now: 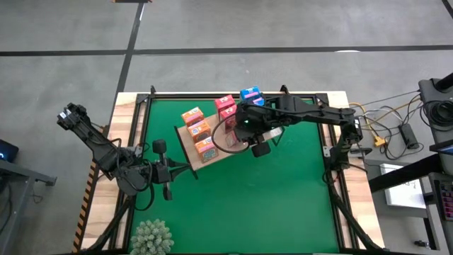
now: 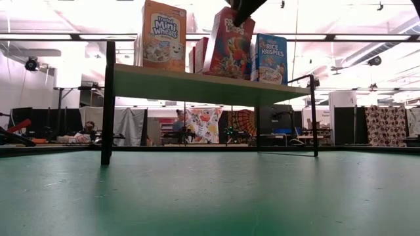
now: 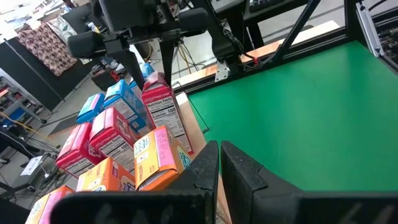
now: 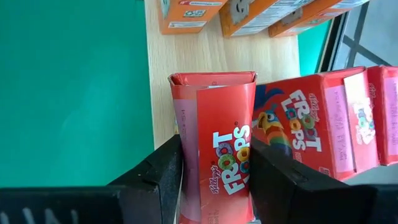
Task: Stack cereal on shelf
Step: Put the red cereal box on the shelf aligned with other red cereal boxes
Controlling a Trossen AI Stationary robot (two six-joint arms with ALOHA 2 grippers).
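The shelf [image 1: 185, 145] is a light-wood board on dark legs, standing on the green mat. On it stand orange boxes [image 1: 199, 132], pink-red boxes [image 1: 226, 110] and blue boxes [image 1: 251, 94]. My right gripper [image 1: 244, 131] reaches over the board from the right and is opening around a pink-red Froot Loops box [image 4: 217, 143]. In the low view that box [image 2: 230, 46] stands between an orange box [image 2: 163, 36] and a blue box [image 2: 270, 59]. My left gripper [image 3: 219, 149] is shut and empty, near the board's near-left corner. My right gripper has the Froot Loops box between its two fingers [image 4: 158, 177], at the two broad faces near the box's upper end [image 4: 186, 162]. The fingers come from above, pointing down. The box stands tilted, and its lower end [image 4: 211, 79] is down at the wooden board.
A fuzzy green plant [image 1: 152, 237] sits at the table's near-left corner. The green mat [image 1: 269, 198] in front of the shelf lies open. Cables and equipment [image 1: 396, 131] lie beyond the table's right edge. Room clutter shows behind the shelf in the low view.
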